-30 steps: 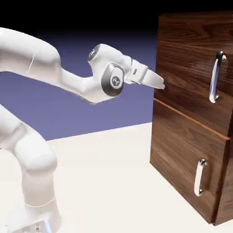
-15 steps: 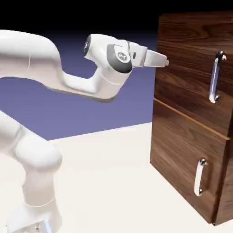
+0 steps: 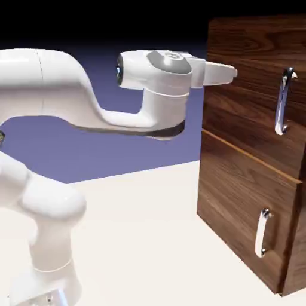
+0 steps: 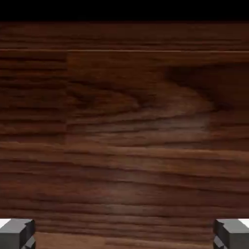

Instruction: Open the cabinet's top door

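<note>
From where I stand, the cabinet [image 3: 254,131] fills the exterior view's right, all dark walnut grain, from about one o'clock down to five. Its top door [image 3: 245,113] is the taller panel, over toward two o'clock, flush above the smaller lower panel [image 3: 245,197] at four o'clock. The long silver handle [image 3: 282,101] stands nearly upright on that top door, at two o'clock; a shorter handle [image 3: 262,233] sits on the lower one, nearer four. The white arm [image 3: 128,113] reaches across from nine o'clock, and its gripper [image 3: 235,73] points level toward three, to the left of the long handle and apart from it. In the hand view the fingertips [image 4: 17,233] sit wide apart at seven and five o'clock, open, with nothing between them but a backdrop of wood grain.
</note>
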